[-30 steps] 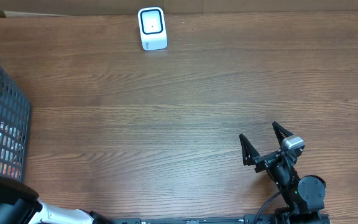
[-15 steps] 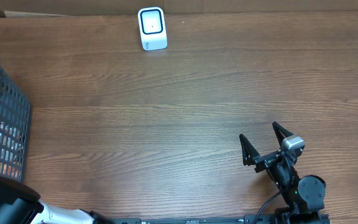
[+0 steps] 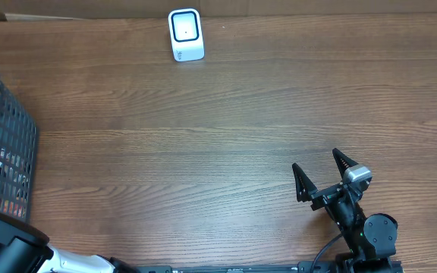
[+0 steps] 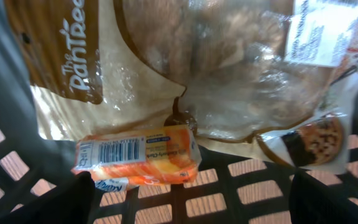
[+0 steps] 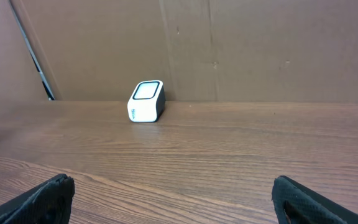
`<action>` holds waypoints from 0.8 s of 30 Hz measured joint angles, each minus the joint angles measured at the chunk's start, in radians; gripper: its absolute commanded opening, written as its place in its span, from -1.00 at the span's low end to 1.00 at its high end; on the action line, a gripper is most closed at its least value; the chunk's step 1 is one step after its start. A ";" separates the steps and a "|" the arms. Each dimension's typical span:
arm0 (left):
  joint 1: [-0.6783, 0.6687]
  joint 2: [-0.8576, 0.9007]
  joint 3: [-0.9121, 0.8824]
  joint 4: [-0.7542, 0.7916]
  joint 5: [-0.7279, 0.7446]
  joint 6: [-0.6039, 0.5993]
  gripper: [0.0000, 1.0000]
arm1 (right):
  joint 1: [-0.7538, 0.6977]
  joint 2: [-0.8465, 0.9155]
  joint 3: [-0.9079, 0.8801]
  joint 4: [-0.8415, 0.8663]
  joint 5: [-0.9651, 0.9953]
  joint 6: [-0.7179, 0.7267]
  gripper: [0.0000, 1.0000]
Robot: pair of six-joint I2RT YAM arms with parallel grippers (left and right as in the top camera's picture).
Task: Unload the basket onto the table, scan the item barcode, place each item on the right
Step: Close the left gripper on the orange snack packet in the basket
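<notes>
Left gripper (image 4: pixel 190 190): one, reaching down inside the basket (image 3: pixel 6 152); jaws spread wide, the two dark fingertips (image 4: pixel 61 202) sit at opposite lower corners of the wrist view and nothing is held between them. The left one lies just beside the lower corner of the orange packet (image 4: pixel 138 155); whether they touch cannot be told. Right gripper (image 3: pixel 315 161): one, well above the near right part of the table (image 3: pixel 203 152); jaws at full spread, holding and touching nothing, with bare wood between the fingers. Basket: one, dark grey with a slotted floor and walls, at the left edge of the table. Contents seen by the left wrist camera, three packages. Orange packet: one, lying flat on the basket floor between the open jaws, with a white barcode label facing the camera. Clear bag (image 4: pixel 185 62): one, large, with brown printing and brownish goods inside, lying beyond the orange packet and overlapping its upper edge. Cookie packet (image 4: pixel 316 140): one, showing a chocolate-chip cookie picture, to the right and partly under the clear bag. Scanner (image 3: pixel 186 34): one, small and white with a pale window in a dark frame, upright at the far edge of the table, well apart from both grippers and the basket. Cardboard wall (image 5: pixel 260 50): brown, standing behind the scanner.
</notes>
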 measured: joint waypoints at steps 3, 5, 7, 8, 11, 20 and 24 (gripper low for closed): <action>0.000 0.000 -0.032 0.030 -0.002 0.020 0.67 | 0.000 0.000 0.000 0.000 0.000 0.000 1.00; 0.000 0.000 -0.048 0.050 -0.004 0.026 0.67 | 0.000 0.000 0.000 0.000 0.000 0.000 1.00; 0.001 0.000 -0.067 0.070 -0.011 0.034 0.67 | 0.000 0.000 0.000 0.000 0.001 0.000 1.00; 0.001 0.000 -0.076 0.080 -0.014 0.036 0.67 | 0.000 0.000 0.000 0.000 0.000 0.000 1.00; 0.003 0.000 -0.099 0.109 -0.023 0.042 0.66 | 0.000 0.000 0.000 0.000 0.000 0.000 1.00; 0.003 0.005 -0.125 0.138 -0.061 0.044 0.53 | 0.000 0.000 0.000 0.000 0.000 0.001 1.00; 0.003 0.030 -0.126 0.138 -0.070 0.051 0.16 | 0.000 0.000 0.000 0.000 0.001 0.000 1.00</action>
